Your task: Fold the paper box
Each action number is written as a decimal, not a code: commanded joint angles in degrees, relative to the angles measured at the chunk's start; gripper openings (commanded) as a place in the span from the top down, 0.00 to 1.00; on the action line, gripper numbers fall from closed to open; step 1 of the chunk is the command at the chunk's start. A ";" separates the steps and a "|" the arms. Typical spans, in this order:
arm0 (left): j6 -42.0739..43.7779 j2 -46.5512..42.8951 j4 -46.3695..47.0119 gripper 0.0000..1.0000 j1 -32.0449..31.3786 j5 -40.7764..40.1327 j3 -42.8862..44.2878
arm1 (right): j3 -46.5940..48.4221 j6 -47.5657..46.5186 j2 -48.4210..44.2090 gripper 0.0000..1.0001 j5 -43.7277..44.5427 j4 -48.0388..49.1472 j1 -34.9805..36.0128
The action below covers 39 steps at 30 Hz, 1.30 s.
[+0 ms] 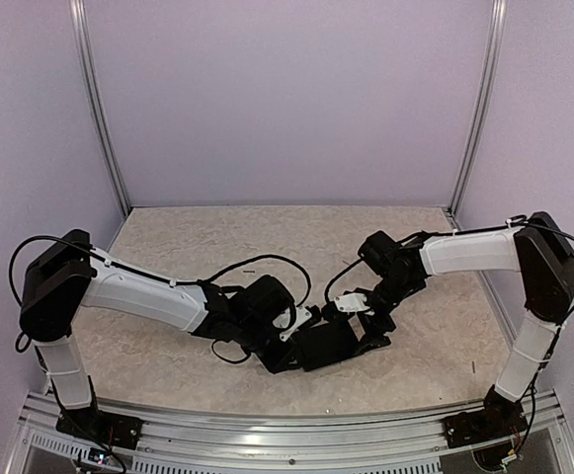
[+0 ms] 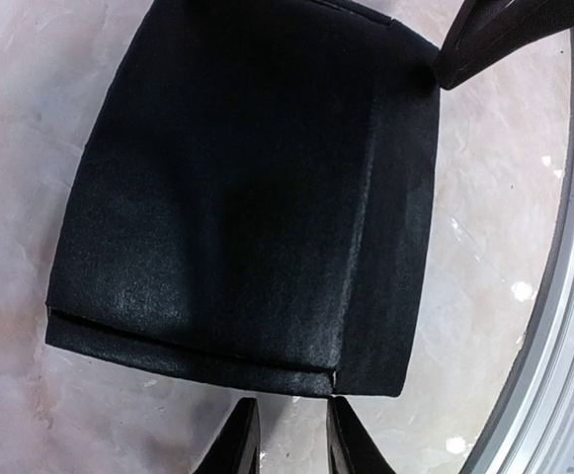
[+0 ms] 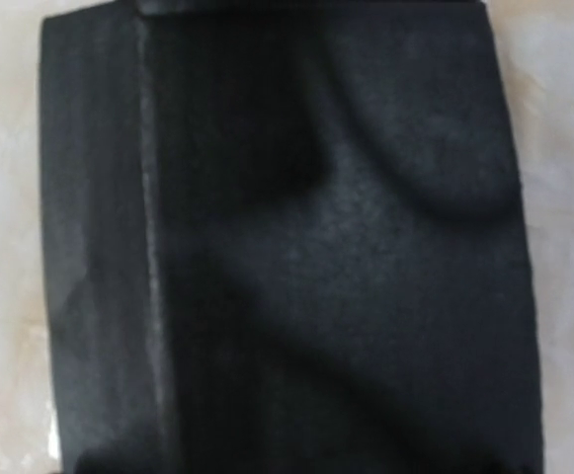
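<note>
So I'm looking down the left gripper [image 2: 291,420] and its jaws are sitting narrow, not closed: bare table is showing between the tips and nothing is pinched. They're stopping just short of the near end of the paper box [image 2: 237,197], not touching it. The right gripper [image 1: 364,321] is hanging over the other end with its jaws spread wide. One of its fingers [image 2: 494,39] is poking in at the box corner on the side nearer the rail [image 2: 563,296], but I can't tell if it's touching. Its own camera is giving me blurry black card with bare table on both sides.

Writing: each gripper is wearing a white tag [image 1: 349,303], but it's too small to read.

The box is lying flat on the table [image 1: 217,237], just beyond the rail and around its middle. Its long axis is running roughly along the rail, tilted a bit so the right-arm end is sitting farther from it. A crease is running the same way on the side nearer the rail, and a folded edge is crossing the end by the left tips.

Room: I'm getting a thin strip of bare table between box and rail, and loads more on the side away from the rail.
</note>
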 commanded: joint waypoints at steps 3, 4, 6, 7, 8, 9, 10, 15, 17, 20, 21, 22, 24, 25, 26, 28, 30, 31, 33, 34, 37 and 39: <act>1.22 -4.37 -2.80 0.73 1.88 -1.49 -0.84 | 3.23 -0.95 -0.89 0.01 0.18 -3.90 -0.21; 0.97 -5.11 -2.58 0.72 2.69 -1.19 -0.95 | 3.49 -1.18 -1.34 0.00 0.40 -3.89 -0.14; 0.32 -5.86 -1.46 0.70 4.34 -0.88 -0.72 | 4.00 -1.87 -1.10 0.00 1.12 -3.52 0.00; 0.09 -5.85 -0.71 0.69 5.49 0.40 -0.37 | 4.29 -2.18 -0.47 0.00 1.51 -3.45 0.12; -0.01 -5.56 0.36 0.69 6.70 2.09 -0.08 | 4.53 -2.53 0.44 0.00 1.56 -3.75 0.21; -0.11 -4.87 1.40 0.69 7.62 3.83 0.14 | 4.92 -2.94 1.42 0.00 1.43 -4.17 0.23; -0.13 -4.40 2.41 0.69 8.35 6.14 0.48 | 5.57 -3.21 2.55 0.00 1.25 -4.90 0.35; 1.05 -0.04 2.99 0.69 9.11 12.36 4.16 | 7.10 -4.65 5.84 0.00 0.61 -7.96 0.50; 1.01 2.10 3.09 0.69 9.11 14.03 5.24 | 7.04 -4.94 6.11 0.00 0.65 -7.94 0.50; 0.72 4.71 3.49 0.69 9.08 15.57 6.12 | 7.23 -5.21 7.02 0.00 0.64 -8.95 0.52; 0.66 5.30 3.46 0.69 9.10 15.53 6.22 | 7.20 -5.34 7.37 0.00 0.63 -9.16 0.50; 0.66 5.73 3.32 0.69 9.11 15.34 6.43 | 7.22 -5.39 7.67 0.00 0.63 -9.33 0.50; 0.59 6.98 2.97 0.70 9.11 14.83 6.89 | 7.12 -5.24 8.11 0.00 0.37 -9.40 0.51; 0.62 7.33 2.72 0.70 9.15 14.70 7.07 | 7.23 -5.05 8.23 0.00 0.08 -9.42 0.50; 0.54 8.00 2.60 0.70 9.11 14.76 7.12 | 7.33 -4.93 8.25 0.00 -0.28 -9.46 0.50; 0.64 8.68 2.63 0.71 9.17 14.77 7.09 | 7.69 -4.56 8.13 0.00 -1.09 -9.66 0.50; 0.87 9.18 2.61 0.71 9.20 15.00 6.92 | 8.30 -4.13 7.86 0.00 -1.97 -10.18 0.44; 0.94 9.42 2.69 0.71 9.26 15.19 6.83 | 8.57 -4.01 7.64 0.00 -2.32 -10.48 0.41; 1.01 9.84 2.85 0.71 9.51 15.46 6.57 | 8.70 -3.88 6.90 0.00 -2.46 -10.78 0.41; 1.06 10.10 3.00 0.71 9.66 15.56 6.41 | 8.44 -3.97 6.45 0.00 -2.17 -10.65 0.41; 1.12 11.38 4.18 0.72 10.31 16.41 5.64 | 5.78 -4.89 5.84 0.00 -0.89 -7.84 0.41; 1.19 11.96 4.44 0.73 10.52 16.86 5.63 | 5.67 -5.59 7.03 0.00 -1.26 -8.14 0.41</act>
